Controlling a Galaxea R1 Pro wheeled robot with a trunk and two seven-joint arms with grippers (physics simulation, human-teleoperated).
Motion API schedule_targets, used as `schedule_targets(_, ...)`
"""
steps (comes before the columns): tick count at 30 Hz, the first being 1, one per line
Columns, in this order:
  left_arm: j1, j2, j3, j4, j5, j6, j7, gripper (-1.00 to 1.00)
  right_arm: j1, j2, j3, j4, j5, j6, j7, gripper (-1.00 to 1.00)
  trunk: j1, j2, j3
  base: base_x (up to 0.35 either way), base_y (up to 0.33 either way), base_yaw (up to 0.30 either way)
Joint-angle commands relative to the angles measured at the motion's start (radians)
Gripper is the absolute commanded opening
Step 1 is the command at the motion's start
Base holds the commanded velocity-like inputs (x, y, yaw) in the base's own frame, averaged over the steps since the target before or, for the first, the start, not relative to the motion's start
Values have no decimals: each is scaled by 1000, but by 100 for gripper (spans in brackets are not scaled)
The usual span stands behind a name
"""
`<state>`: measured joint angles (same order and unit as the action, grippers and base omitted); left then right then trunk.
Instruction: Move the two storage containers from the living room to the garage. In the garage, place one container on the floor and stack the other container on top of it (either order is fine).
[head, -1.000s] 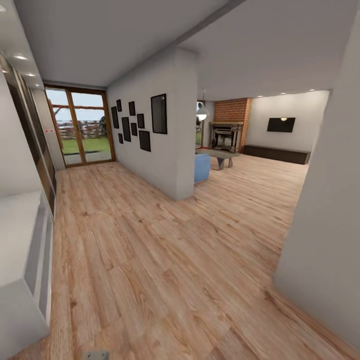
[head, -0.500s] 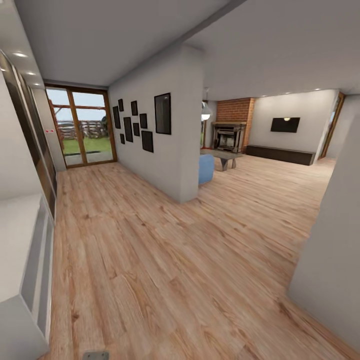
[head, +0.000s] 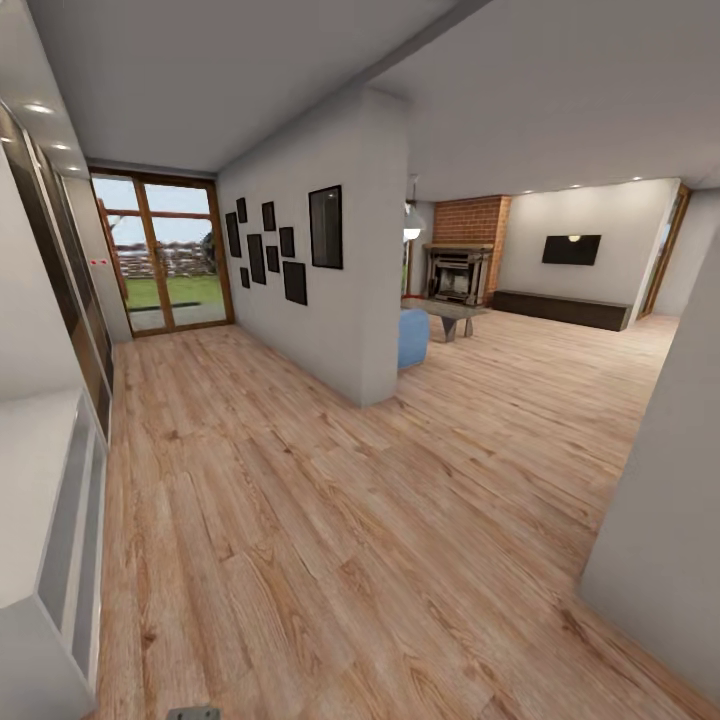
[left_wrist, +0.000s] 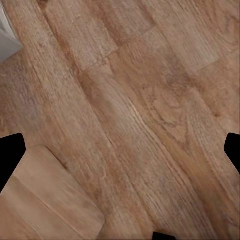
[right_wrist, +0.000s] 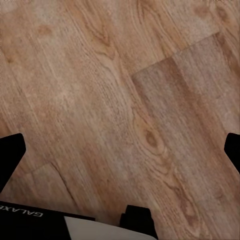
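Neither orange-red container can be made out from here; the living room, where they are to be fetched, opens ahead and to the right past the end of a white partition wall, so the robot is judged to be on its way with nothing yet collected. Inside that room a rounded blue sofa corner sits just behind the partition, near a low dark table, a brick fireplace, a flat black screen on the pale wall and a long dark cabinet beneath it. Black picture frames hang in a loose cluster along the partition, and wood-framed glass doors close the hallway's far end, showing grass outside. A smooth white cabinet stands at the left. The light wood-plank floor runs everywhere, its grain knotty and streaked. The left gripper and right gripper both point down at bare planks, probably parked low for travel: dark fingertips sit far apart at opposite edges, spread wide with nothing between them
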<state>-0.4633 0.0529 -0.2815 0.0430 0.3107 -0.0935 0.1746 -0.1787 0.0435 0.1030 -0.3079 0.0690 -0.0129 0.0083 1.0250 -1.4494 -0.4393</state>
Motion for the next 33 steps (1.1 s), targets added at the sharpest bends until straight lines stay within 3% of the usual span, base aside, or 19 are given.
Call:
schedule_targets(1,-1,-1,-8,3,8,-6,0,100,-1,1,0,0,7,-1,1,100,0,-1,-1,0,0,0)
schedule_targets(11,-1,-1,-8,4,8,-5,0,100,-1,4,1,1,4,10,1,100,0,-1,-9,54,9,0)
schedule_targets(33,-1,-1,-8,4,9,-5,0,100,-1,4,1,1,4,4,1,100,0,-1,-40,323,59,0)
